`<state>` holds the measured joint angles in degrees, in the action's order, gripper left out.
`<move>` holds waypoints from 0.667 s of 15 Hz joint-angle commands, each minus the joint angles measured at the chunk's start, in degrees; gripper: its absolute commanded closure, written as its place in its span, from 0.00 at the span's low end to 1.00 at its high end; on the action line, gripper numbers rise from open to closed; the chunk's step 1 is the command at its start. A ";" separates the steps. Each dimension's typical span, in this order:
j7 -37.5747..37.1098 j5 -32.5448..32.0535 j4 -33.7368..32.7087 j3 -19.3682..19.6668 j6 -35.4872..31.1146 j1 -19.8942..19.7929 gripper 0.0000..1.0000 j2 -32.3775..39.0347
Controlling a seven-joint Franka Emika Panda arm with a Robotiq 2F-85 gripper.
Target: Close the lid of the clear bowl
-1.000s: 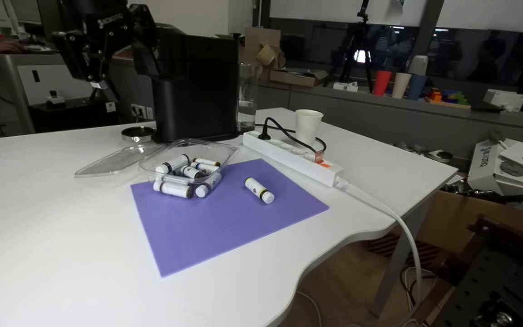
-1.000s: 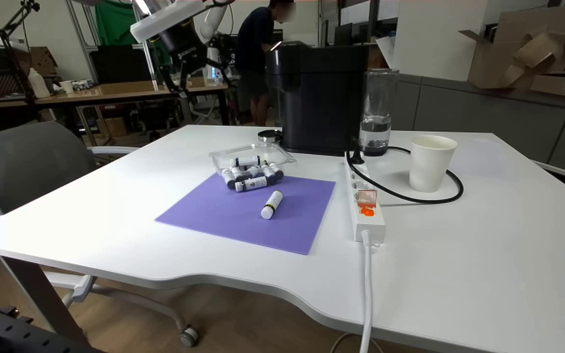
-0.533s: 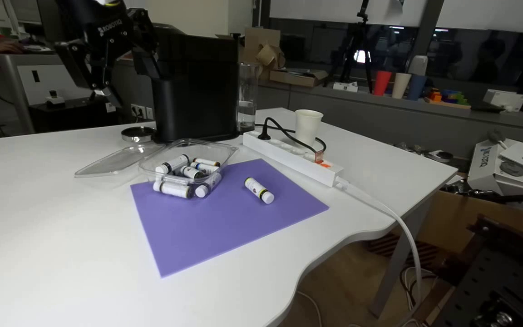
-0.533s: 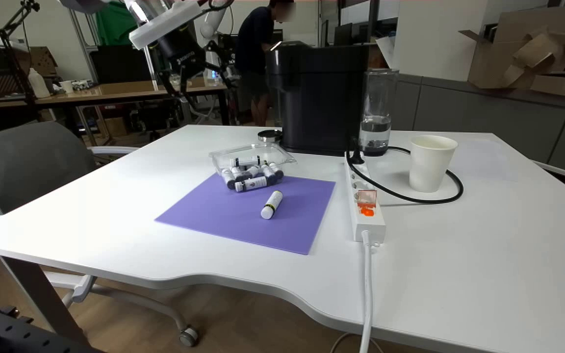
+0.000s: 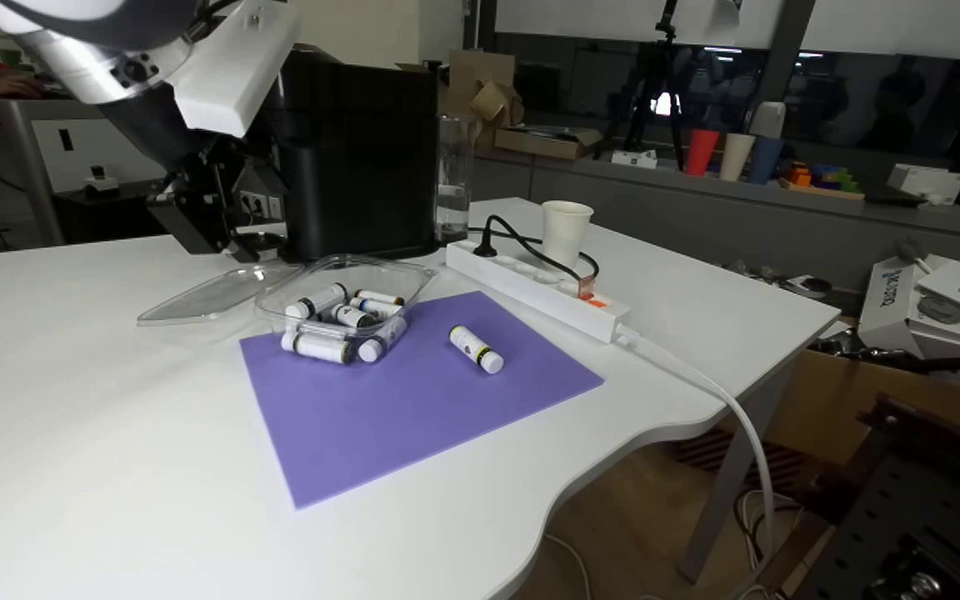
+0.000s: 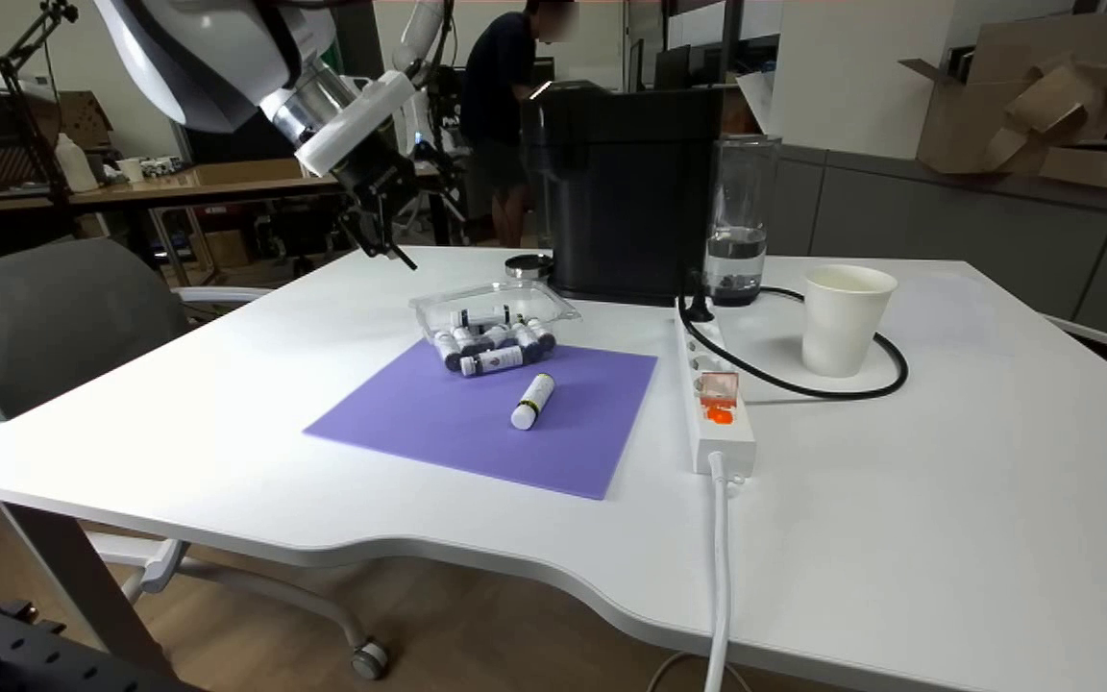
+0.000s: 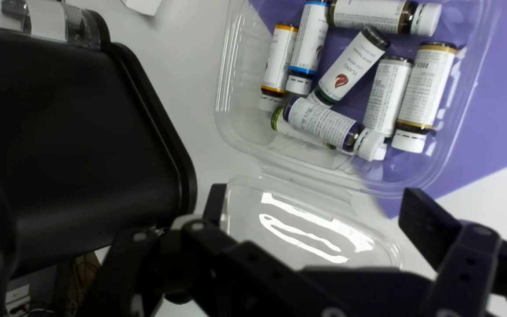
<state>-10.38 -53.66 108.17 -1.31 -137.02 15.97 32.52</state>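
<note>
The clear bowl [image 5: 397, 275] stands partly on the purple mat with several white-labelled vials inside; it also shows in an exterior view [image 6: 553, 306] and the wrist view [image 7: 244, 127]. Its see-through lid [image 5: 222, 293] lies folded open beside it, joined by a hinge strip; in the wrist view the lid [image 7: 302, 233] has bright glints. My gripper [image 5: 217, 242] is open and empty, above and behind the lid. In the wrist view the gripper's fingers [image 7: 317, 211] stand wide apart on either side of the lid, with no visible contact. The lid's far edge is hidden behind the gripper there.
A black machine [image 5: 355, 158] stands close beside the gripper and bowl, with a round metal tin [image 6: 528, 267] at its foot. A single vial [image 5: 473, 348] lies on the purple mat [image 5: 422, 408]. A power strip [image 5: 538, 287] and white cup [image 5: 566, 233] stand beyond.
The arm has come down and tilted, so the gripper is now lower, close above the lid. The bowl, lid and vials have not moved.
</note>
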 commanded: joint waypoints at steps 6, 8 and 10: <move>-0.58 -3.10 -9.46 -0.44 -1.69 1.08 0.00 9.48; -0.44 -3.03 -10.30 -0.58 -1.73 1.41 0.00 10.58; -0.54 -3.02 -10.94 -0.56 -1.63 1.87 0.00 11.40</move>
<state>-10.32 -56.22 99.68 -1.86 -138.88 17.31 42.18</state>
